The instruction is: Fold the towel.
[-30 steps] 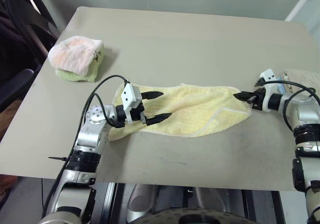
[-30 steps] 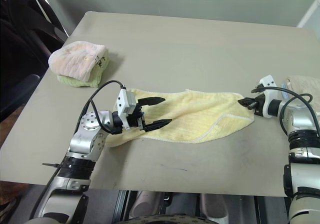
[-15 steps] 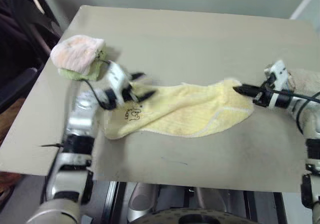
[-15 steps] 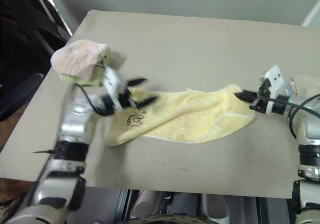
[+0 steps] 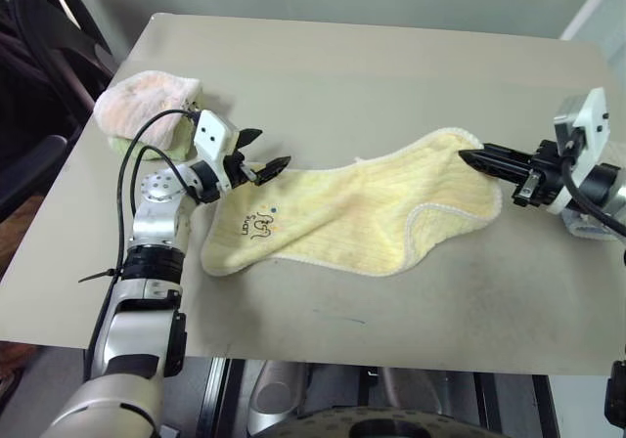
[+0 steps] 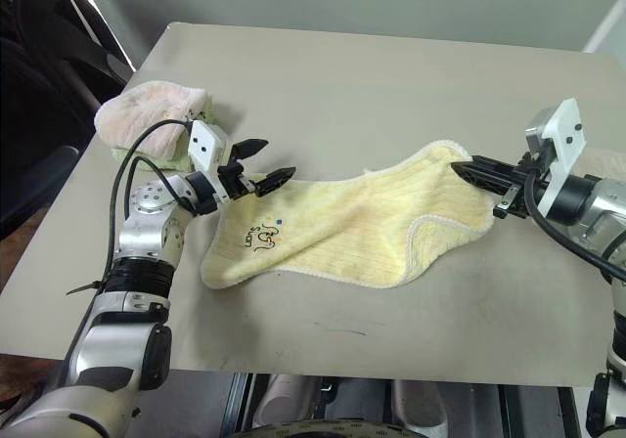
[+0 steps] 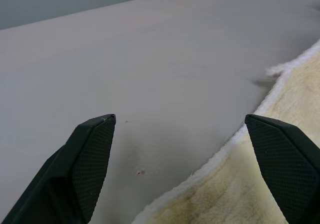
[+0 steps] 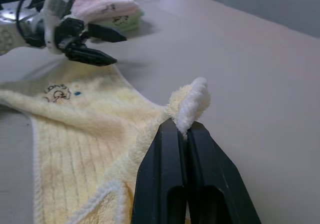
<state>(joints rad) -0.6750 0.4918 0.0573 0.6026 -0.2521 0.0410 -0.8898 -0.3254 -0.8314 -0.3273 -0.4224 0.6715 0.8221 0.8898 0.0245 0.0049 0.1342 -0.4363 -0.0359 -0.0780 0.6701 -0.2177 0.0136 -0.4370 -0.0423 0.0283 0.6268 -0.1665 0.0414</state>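
Evidently right gripper (image 8: 182, 129) pinched towel (image 5: 352, 218) corner, raised off table (image 5: 372, 66) near right edge, ready to fold over. Left gripper (image 5: 262, 154) gaped wide, empty, just beside towel's printed end toward left edge, probably to take corner.

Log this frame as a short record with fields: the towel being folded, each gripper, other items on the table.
towel: pale yellow terry cloth towel, long rectangle, lying mostly flat on the beige table, dark cartoon print near its left end, right corner lifted
right gripper: shut on the towel's corner, holding it off the table
left gripper: open, hovering at the towel's left end, holding nothing
other items: pink-and-white folded towel over a green one, at the table's left edge
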